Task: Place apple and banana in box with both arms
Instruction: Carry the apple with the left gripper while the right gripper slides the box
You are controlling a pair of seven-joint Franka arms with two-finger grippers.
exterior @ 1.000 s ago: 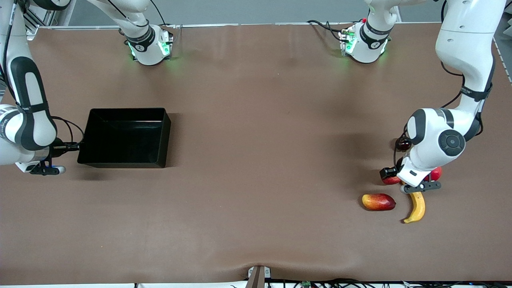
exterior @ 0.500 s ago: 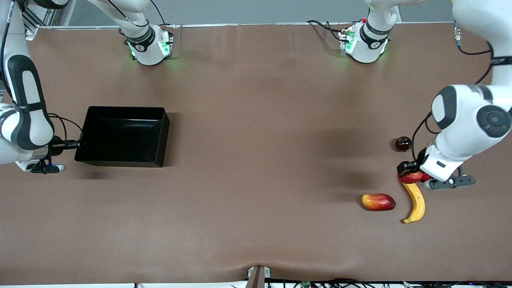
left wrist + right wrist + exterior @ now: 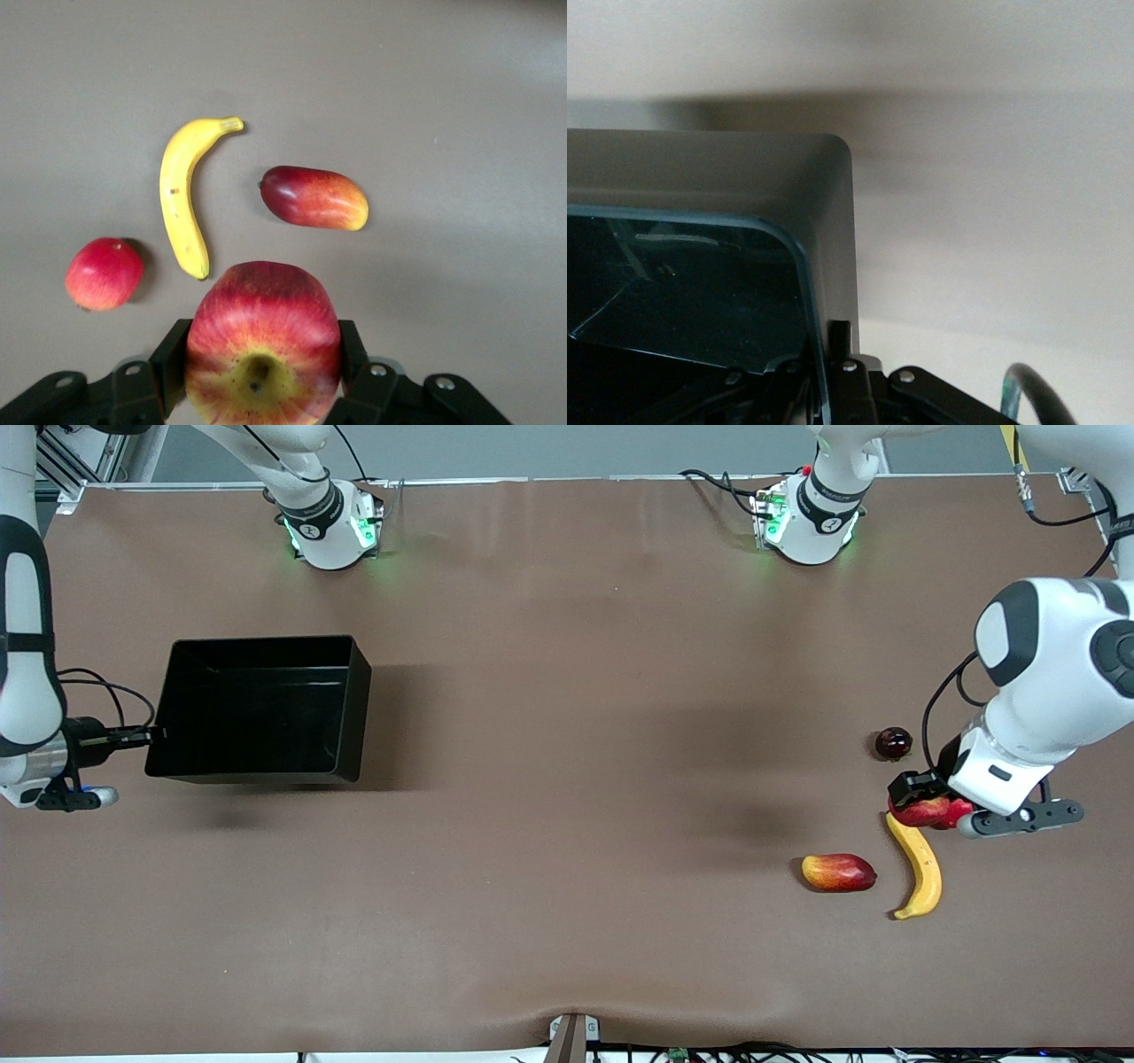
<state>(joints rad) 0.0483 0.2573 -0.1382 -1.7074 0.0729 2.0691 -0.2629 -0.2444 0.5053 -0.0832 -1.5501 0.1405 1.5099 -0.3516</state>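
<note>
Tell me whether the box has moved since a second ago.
Yes. The box, gripped by the right gripper, has shifted away from the front camera, toward the right arm's base.

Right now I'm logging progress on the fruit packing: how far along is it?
Done: nothing is in the box yet. In hand: the left gripper holds the apple lifted above the table near the banana; the right gripper is clamped on the box's wall, and the box's shadow suggests it is raised. Left: drop the apple in, then fetch the banana lying on the table.
</note>
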